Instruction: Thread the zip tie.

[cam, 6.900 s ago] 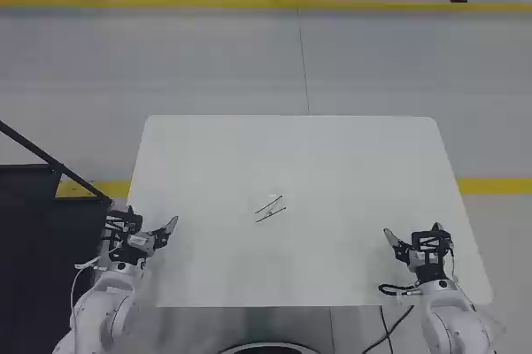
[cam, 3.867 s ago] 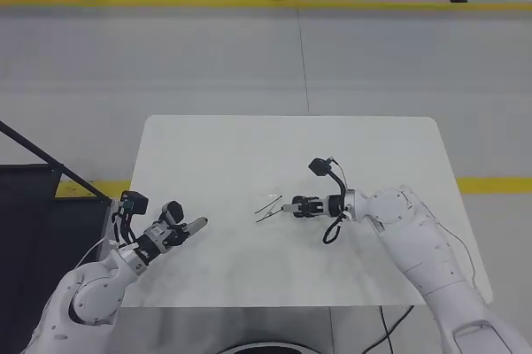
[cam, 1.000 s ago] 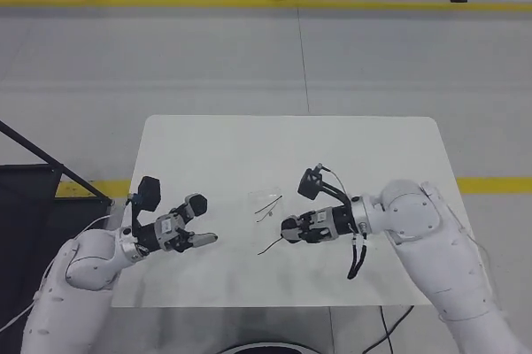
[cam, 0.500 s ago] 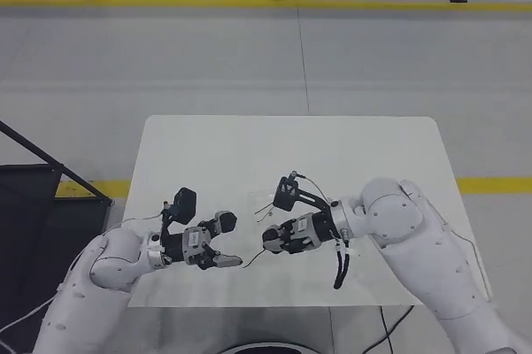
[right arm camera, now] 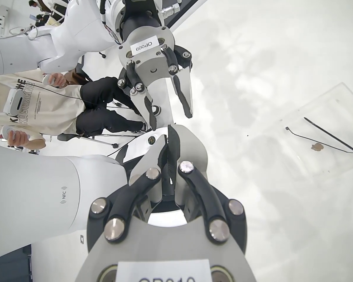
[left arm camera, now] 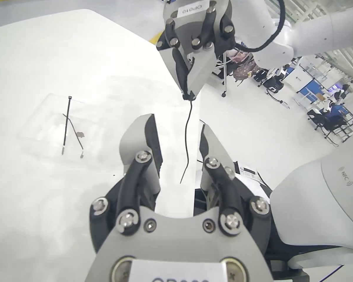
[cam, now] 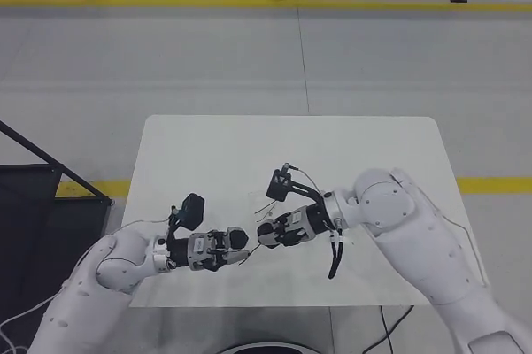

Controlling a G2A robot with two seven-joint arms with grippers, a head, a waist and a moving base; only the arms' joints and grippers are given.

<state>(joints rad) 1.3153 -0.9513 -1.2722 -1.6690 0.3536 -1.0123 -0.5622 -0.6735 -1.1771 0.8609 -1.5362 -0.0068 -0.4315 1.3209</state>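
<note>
A thin black zip tie (left arm camera: pixel 187 136) hangs above the white table (cam: pixel 354 159). My right gripper (left arm camera: pixel 189 94) is shut on its head end. The tail runs down between the fingers of my left gripper (left arm camera: pixel 176 126), which is open and does not touch it. In the top view the left gripper (cam: pixel 241 248) and the right gripper (cam: pixel 262 235) face each other closely over the table's front middle. In the right wrist view my right gripper (right arm camera: pixel 167 132) is pressed shut, and the left gripper (right arm camera: pixel 170 118) stands open just beyond it.
A clear plastic sheet (cam: pixel 267 205) lies flat just behind the grippers. Two more black zip ties (left arm camera: pixel 66 124) rest on it, crossing each other. A person holding controllers sits off the table's near side in the right wrist view.
The right gripper picked a zip tie from the sheet and carried it left and toward the table's near side. The left gripper moved right until the tie's tail came between its open fingers.
</note>
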